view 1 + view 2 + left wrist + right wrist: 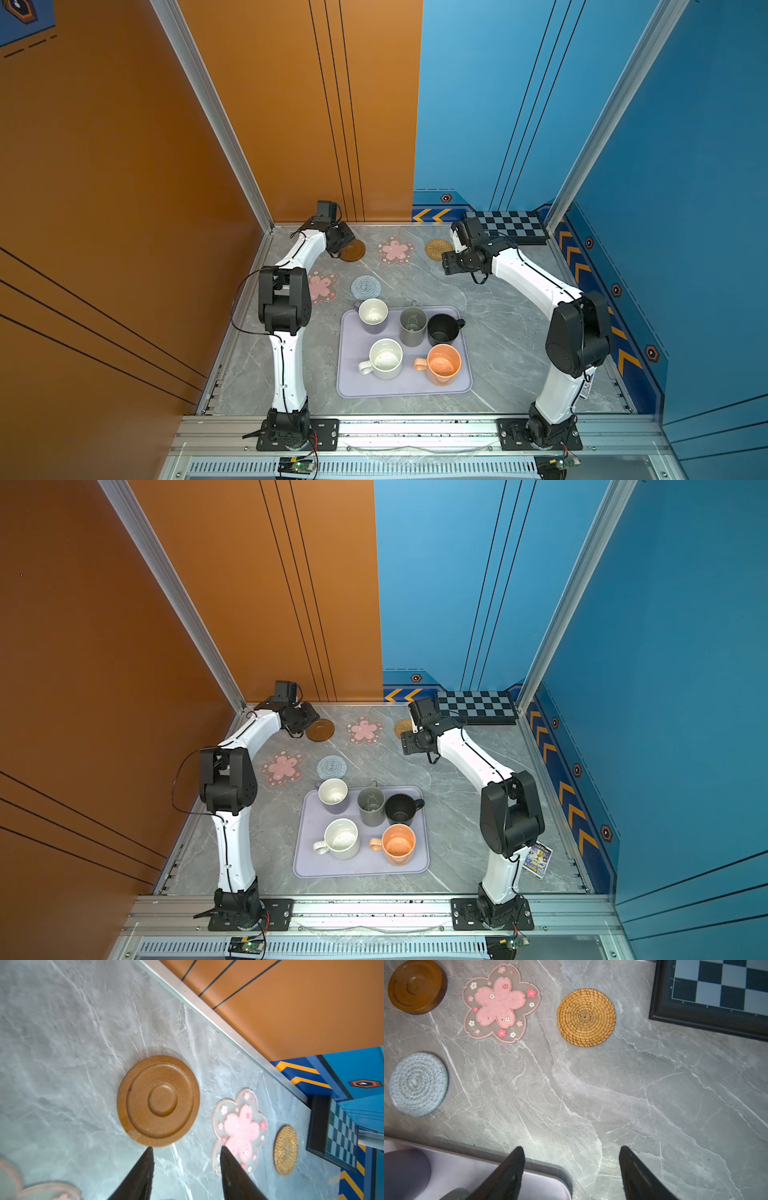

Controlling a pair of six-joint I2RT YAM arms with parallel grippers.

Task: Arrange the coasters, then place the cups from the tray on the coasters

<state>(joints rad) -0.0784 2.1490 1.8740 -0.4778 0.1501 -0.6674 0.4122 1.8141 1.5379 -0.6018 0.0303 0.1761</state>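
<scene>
Five coasters lie on the marble top: a brown wooden disc (352,251) (158,1100), a pink flower (395,250) (501,1002), a tan rattan round (438,248) (586,1017), a second pink flower (322,286) and a grey-blue woven round (365,286) (418,1084). The lavender tray (353,386) holds the lavender (372,315), grey (413,326), black (443,328), white speckled (385,358) and orange (444,363) cups. My left gripper (186,1148) is open and empty, one tip at the wooden disc's edge. My right gripper (571,1147) hangs open and empty over bare table beside the tray's far corner.
A black checkered board (509,226) lies in the far right corner, close to the rattan coaster. Orange and blue walls with aluminium posts close the table on three sides. A small printed card (538,858) sits by the right arm's base.
</scene>
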